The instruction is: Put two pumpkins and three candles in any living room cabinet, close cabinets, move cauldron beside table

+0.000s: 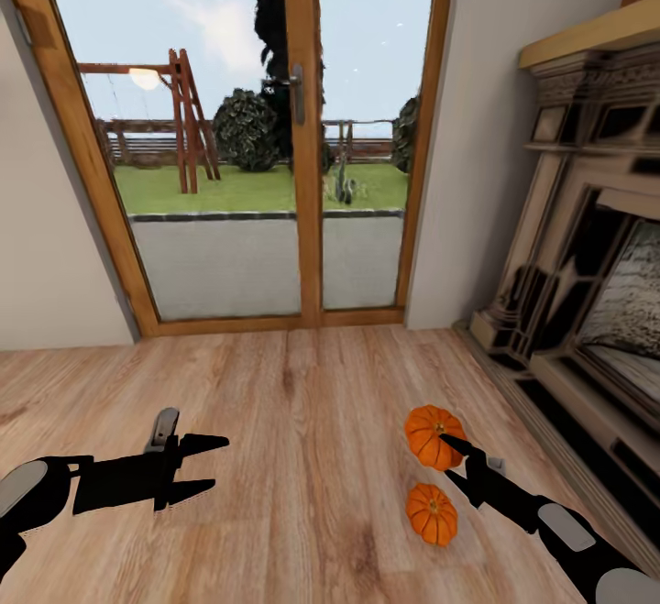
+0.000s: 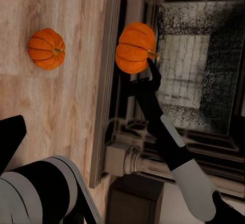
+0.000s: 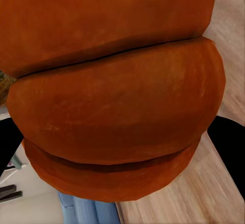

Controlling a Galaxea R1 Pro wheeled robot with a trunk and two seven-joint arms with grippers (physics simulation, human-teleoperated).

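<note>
- My right gripper [image 1: 456, 457] holds one pumpkin [image 1: 434, 436]. In my right wrist view the pumpkin [image 3: 115, 96] sits between the two dark fingers [image 3: 229, 150], one on each side, so I think they pinch it.
- In my left wrist view that held pumpkin [image 2: 135, 47] looks lifted, with the fireplace [image 2: 196, 66] behind it. I judge it is off the floor [image 1: 302, 421], but I am not sure.
- The other pumpkin [image 1: 431, 513] lies on the floor at about 6 o'clock from the held one, close by. They do not touch.
- In my head view, from my right gripper the floor pumpkin is at about 7 o'clock, very near. My right arm is much nearer to it than my left.
- My left gripper [image 1: 205, 468] is far off at 9 o'clock from both pumpkins. Its fingers are spread apart and hold nothing.
- From my left fingers, the floor pumpkin [image 2: 46, 48] lies straight ahead, across bare floor.
- The pumpkins are round and squat, so no side is the long one. I can grab from any side.
- I think my left arm should reach over for the floor pumpkin, since my right is full.
- The glass door [image 1: 302, 127] is at 12 o'clock and the fireplace [image 1: 587, 247] at 3 o'clock.
</note>
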